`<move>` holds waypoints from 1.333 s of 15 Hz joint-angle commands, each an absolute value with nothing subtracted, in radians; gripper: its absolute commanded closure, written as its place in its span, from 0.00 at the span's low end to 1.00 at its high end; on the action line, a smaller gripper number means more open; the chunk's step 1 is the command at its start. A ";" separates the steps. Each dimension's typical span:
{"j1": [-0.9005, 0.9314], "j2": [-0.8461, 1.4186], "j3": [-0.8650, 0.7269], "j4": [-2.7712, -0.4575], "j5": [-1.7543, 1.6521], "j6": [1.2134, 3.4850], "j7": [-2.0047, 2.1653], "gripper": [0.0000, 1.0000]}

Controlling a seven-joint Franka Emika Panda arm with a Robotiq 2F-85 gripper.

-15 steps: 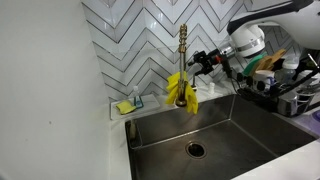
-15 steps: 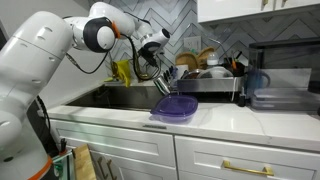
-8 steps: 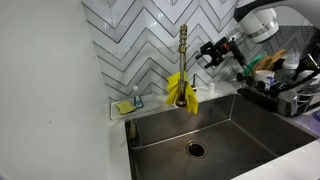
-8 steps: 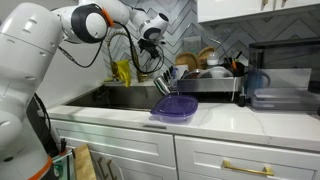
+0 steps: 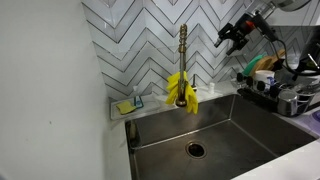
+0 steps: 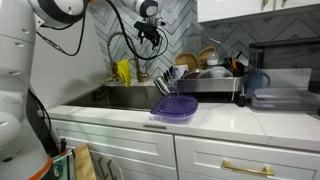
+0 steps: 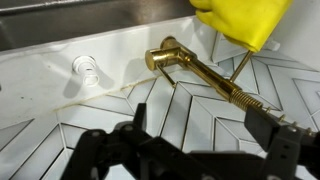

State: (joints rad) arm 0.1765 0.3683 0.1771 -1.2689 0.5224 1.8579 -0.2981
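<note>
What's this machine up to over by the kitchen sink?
A robot arm is holding its gripper high in the air by the tiled wall, over the sink area. The jaws are open and hold nothing. The nearest thing to it is the gold faucet, which has a yellow glove or cloth draped over it; the wrist camera looks down on that faucet. A purple bowl sits on the counter in front of a loaded dish rack, with the gripper nowhere near either.

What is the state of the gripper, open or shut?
Open. In the wrist view the gripper shows its fingers wide apart, with nothing held between them.
</note>
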 commanded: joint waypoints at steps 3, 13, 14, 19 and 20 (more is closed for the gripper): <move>0.145 0.143 0.141 -1.438 0.417 1.719 -0.346 0.00; 0.094 -0.138 0.081 -1.651 0.139 1.620 -0.356 0.00; 0.092 -0.160 0.079 -1.666 0.121 1.607 -0.344 0.00; 0.072 -0.274 0.073 -1.748 0.024 1.599 -0.205 0.00; 0.069 -0.289 0.074 -1.759 0.010 1.599 -0.173 0.00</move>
State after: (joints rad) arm 0.0787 -0.2055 0.0729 -1.6795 0.0572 1.6023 -0.2696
